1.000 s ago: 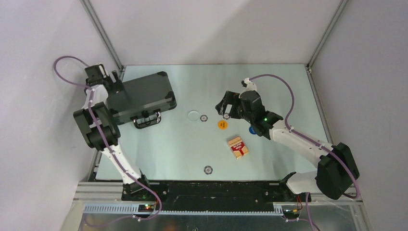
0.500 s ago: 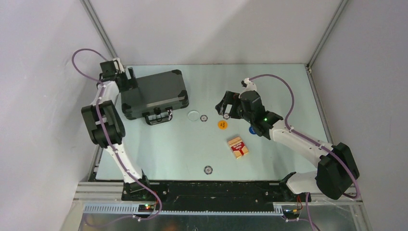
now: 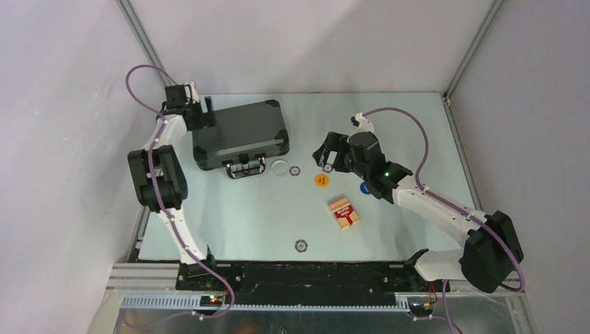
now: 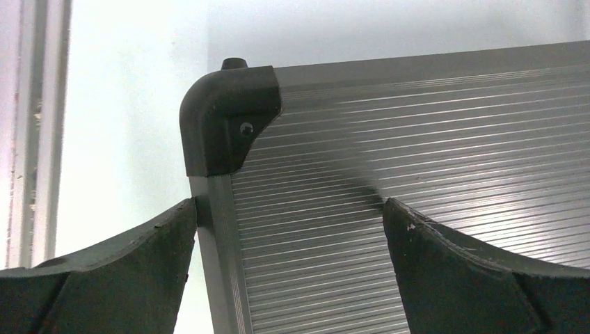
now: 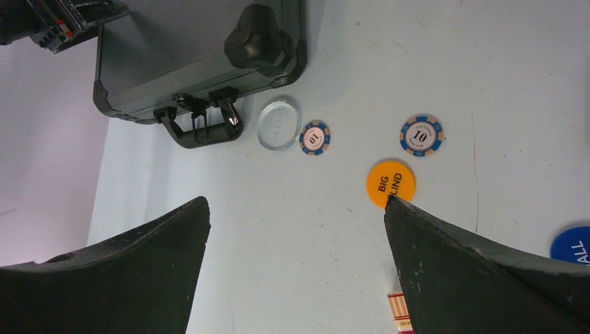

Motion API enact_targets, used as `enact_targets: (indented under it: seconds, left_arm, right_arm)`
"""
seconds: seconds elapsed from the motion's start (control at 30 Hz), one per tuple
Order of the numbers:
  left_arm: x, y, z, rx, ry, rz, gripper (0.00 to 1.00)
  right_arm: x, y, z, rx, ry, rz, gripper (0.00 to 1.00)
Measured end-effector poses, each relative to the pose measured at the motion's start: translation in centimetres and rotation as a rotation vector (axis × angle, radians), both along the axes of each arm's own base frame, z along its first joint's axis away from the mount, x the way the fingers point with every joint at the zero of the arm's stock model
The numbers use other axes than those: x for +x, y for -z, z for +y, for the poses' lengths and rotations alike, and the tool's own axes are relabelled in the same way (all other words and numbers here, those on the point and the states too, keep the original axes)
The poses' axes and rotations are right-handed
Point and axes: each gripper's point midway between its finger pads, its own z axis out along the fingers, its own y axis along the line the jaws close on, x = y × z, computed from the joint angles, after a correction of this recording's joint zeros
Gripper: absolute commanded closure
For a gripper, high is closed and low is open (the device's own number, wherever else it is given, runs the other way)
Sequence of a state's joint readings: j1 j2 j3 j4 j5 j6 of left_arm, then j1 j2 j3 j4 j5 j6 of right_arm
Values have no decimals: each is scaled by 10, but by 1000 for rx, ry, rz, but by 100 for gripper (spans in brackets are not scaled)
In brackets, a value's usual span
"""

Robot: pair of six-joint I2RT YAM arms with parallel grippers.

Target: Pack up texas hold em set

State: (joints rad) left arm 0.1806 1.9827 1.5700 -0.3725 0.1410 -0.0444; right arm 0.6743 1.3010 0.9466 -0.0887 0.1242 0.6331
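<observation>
The black briefcase lies shut at the back left, handle toward me. My left gripper is open at its far-left corner; in the left wrist view its fingers straddle the ribbed lid near the corner cap. My right gripper is open and empty above the table, also in the right wrist view. Loose on the table lie a clear disc, an orange button, a blue button, the red-patterned card deck and three chips.
The right wrist view shows the case, the clear disc, two chips, the orange button and the blue button's edge. Enclosure walls and metal posts ring the table.
The briefcase has slid to the right across the table with my left gripper behind it. Its handle now lies next to the clear disc. My right arm has not moved.
</observation>
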Motion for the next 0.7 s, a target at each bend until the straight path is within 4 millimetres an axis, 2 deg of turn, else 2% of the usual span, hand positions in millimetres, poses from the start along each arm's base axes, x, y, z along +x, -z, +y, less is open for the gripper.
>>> enact_targets:
  seconds: [0.7]
  left_arm:
    - [1, 1, -94, -10, 158, 10, 0]
  right_arm:
    - [-1, 3, -3, -15, 10, 11, 1]
